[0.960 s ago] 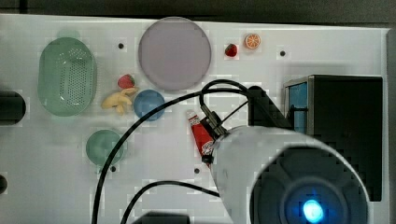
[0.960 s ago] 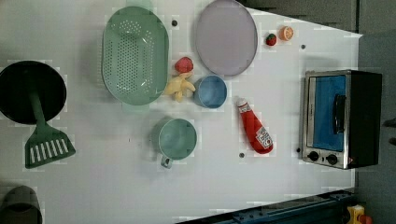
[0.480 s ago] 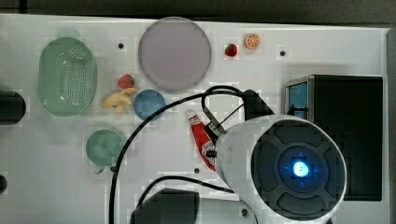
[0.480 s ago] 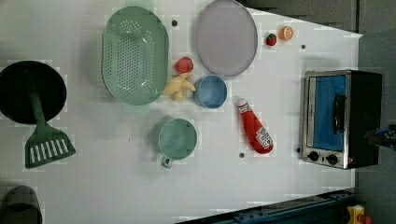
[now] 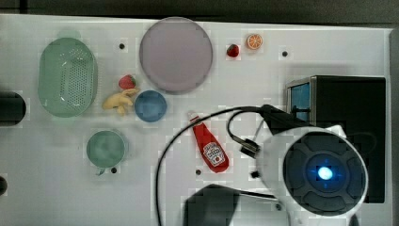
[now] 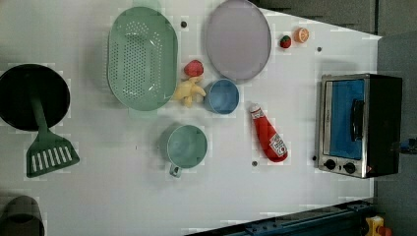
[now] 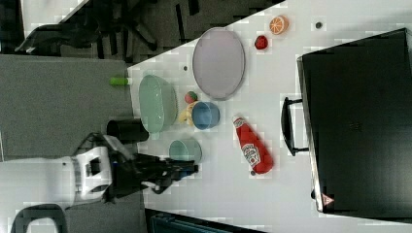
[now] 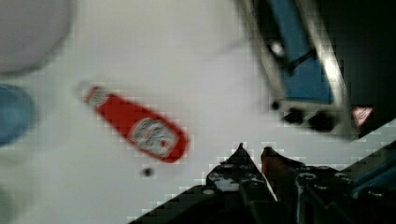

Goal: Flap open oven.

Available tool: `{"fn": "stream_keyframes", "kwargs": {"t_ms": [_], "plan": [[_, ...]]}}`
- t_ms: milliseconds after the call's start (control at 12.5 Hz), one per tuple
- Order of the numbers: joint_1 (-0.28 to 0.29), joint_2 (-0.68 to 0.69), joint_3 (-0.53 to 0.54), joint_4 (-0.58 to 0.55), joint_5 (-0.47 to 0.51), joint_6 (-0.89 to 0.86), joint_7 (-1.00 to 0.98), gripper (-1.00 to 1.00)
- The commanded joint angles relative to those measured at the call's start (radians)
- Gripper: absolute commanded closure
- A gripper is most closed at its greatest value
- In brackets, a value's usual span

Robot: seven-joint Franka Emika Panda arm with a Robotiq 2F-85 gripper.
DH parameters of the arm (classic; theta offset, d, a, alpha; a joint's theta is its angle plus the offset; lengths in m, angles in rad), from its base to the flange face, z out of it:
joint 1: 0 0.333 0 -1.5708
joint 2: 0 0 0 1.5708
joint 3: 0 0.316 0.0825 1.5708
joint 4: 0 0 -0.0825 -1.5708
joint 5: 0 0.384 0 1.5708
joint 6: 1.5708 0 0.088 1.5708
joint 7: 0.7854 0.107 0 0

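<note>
The oven (image 6: 359, 125) stands at the left view's right on the white table, its blue-tinted door shut, with a dark bar handle (image 6: 357, 119) and two black knobs below it. In the top view its black top (image 5: 350, 108) lies partly under my arm's white wrist (image 5: 324, 172), which hangs over the oven's front side. In the wrist view my gripper (image 8: 252, 151) is shut with nothing in it, high above the table, with the oven (image 8: 303, 70) off to one side. The right view shows the gripper (image 7: 192, 169) well clear of the handle (image 7: 286, 126).
A red ketchup bottle (image 5: 210, 148) lies on the table close to the oven's front. Farther off are a blue bowl (image 5: 150, 106), a purple plate (image 5: 175, 54), a green colander (image 5: 68, 77) and a green cup (image 5: 106, 148). A black pan (image 6: 29, 96) and green spatula (image 6: 46, 155) sit at the left view's left.
In the top view my arm has swung toward the oven and now hangs over its front. Nothing on the table has moved and the door is still shut.
</note>
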Motion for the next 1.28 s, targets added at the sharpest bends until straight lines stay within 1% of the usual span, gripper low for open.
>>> {"fn": "stream_keyframes", "kwargs": {"t_ms": [80, 320, 560, 880, 1280], "plan": [[-0.033, 0.005, -0.066, -0.048, -0.040, 0.132, -0.341, 0.65], [-0.035, 0.043, -0.149, -0.099, -0.040, 0.303, -0.442, 0.65], [-0.036, 0.132, -0.205, -0.114, -0.040, 0.412, -0.506, 0.65], [-0.038, 0.265, -0.232, -0.114, -0.037, 0.558, -0.536, 0.65], [-0.044, 0.395, -0.243, -0.114, -0.032, 0.615, -0.536, 0.65]]}}
